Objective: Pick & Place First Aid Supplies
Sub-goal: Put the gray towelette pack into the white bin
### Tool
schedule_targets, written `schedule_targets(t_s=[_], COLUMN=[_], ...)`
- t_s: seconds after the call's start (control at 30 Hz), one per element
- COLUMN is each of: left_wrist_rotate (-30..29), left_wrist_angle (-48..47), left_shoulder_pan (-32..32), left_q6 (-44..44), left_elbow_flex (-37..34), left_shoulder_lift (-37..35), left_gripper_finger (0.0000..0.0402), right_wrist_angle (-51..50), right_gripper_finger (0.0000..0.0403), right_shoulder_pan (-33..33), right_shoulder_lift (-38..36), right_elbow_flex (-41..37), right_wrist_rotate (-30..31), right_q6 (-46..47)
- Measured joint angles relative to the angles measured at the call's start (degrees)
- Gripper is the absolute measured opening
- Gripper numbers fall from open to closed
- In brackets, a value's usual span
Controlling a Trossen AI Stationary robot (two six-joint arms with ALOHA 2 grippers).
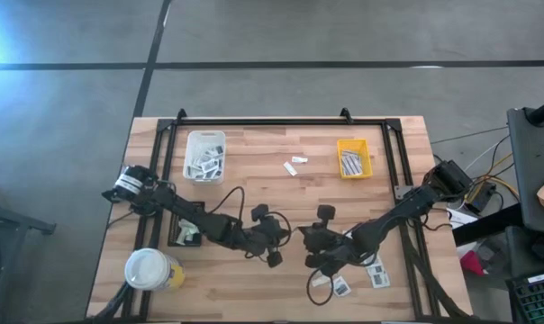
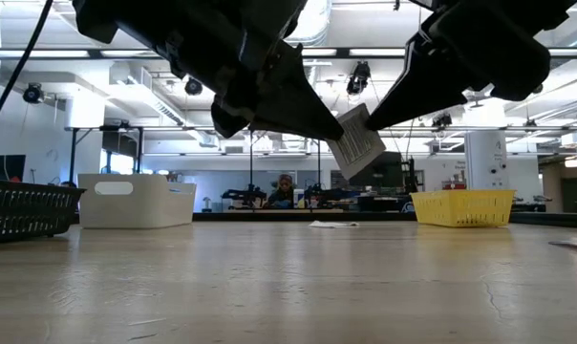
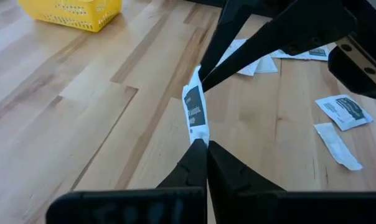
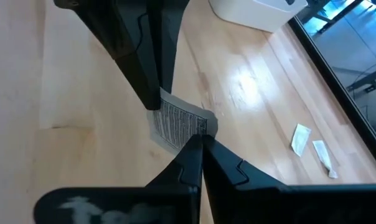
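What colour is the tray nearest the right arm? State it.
Yellow. The tray shows best in the high view, on the table's far side.

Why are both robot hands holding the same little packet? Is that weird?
A bit odd: the left gripper and right gripper both pinch one packet in mid-air above the table. A few more packets lie loose near the table's front edge, outside any tray.

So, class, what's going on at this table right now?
Both arms meet above the table's middle, holding one small white packet between them. The left gripper pinches one end and the right gripper is shut on the other, so it hangs clear of the wood. More packets lie near the right arm; the white tray and yellow tray sit farther back.
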Motion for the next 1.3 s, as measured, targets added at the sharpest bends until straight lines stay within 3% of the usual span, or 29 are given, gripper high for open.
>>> schedule_targets(t_s=[0.43, 0.67, 0.93, 1.3], left_wrist_rotate=[-0.44, -9.08, -20.22, -24.81], left_wrist_angle=[-9.60, -25.36, -46.59, -53.70], left_shoulder_pan=[0.33, 0.46, 0.94, 6.73], left_q6=[0.16, -1.86, -11.54, -21.30], left_elbow_flex=[0.01, 0.00, -0.22, -9.57], left_shoulder_lift=[-0.95, -7.58, -16.91, -26.97], left_gripper_finger=[0.0000, 0.0000, 0.0000, 0.0000], right_wrist_angle=[-3.06, -4.22, -4.49, -4.73], right_gripper_finger=[0.0008, 0.0008, 0.0008, 0.0008], right_shoulder_pan=[0.18, 1.54, 3.01, 3.64], right_shoulder_lift=[-0.31, -0.37, -0.37, -0.42], right_elbow_flex=[0.00, 0.00, 0.00, 0.00], right_wrist_rotate=[0.29, 0.03, -0.27, -0.48], right_q6=[0.46, 1.13, 3.32, 3.45])
